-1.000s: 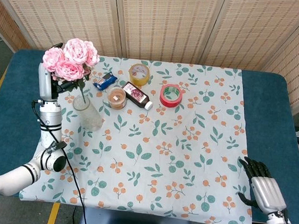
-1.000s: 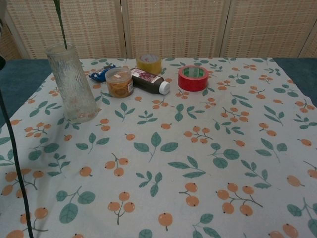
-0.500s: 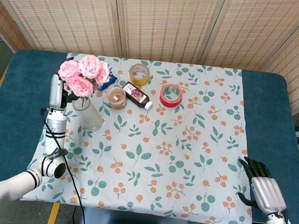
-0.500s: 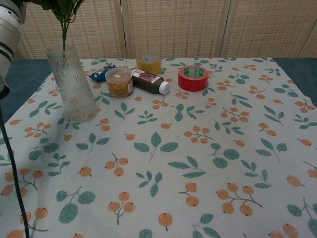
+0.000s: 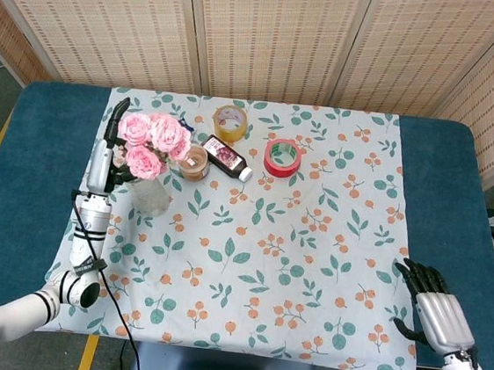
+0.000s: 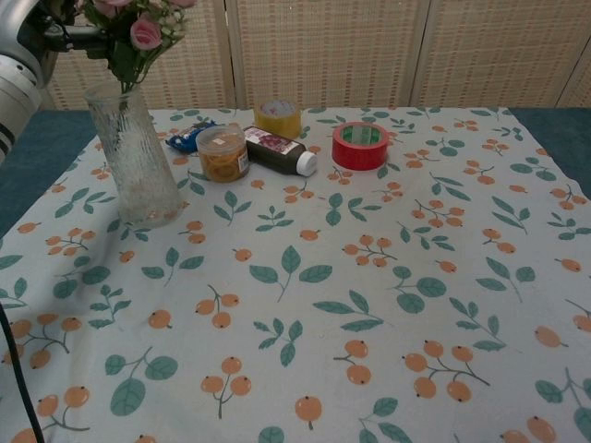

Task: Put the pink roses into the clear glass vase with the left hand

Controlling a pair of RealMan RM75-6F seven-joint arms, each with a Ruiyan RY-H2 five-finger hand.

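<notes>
The pink roses (image 5: 152, 141) stand over the clear glass vase (image 5: 150, 194) at the table's left, and their green stems reach down into the vase mouth (image 6: 116, 90). My left hand (image 5: 114, 132) grips the bunch from the left side just below the blooms (image 6: 137, 26); in the chest view only part of the hand (image 6: 44, 31) shows at the top left corner. The vase (image 6: 136, 157) stands upright on the floral cloth. My right hand (image 5: 434, 304) rests at the table's near right edge, holding nothing, fingers apart.
Right of the vase sit a small jar (image 5: 194, 162), a dark bottle (image 5: 227, 157) lying down, a yellow tape roll (image 5: 230, 122) and a red tape roll (image 5: 283, 157). A blue packet (image 6: 188, 137) lies behind the jar. A black cable (image 5: 104, 263) hangs from the left arm.
My left hand has carried the roses down; the stems, which hung above the vase mouth, now sit lower inside it. The right hand has not moved.
</notes>
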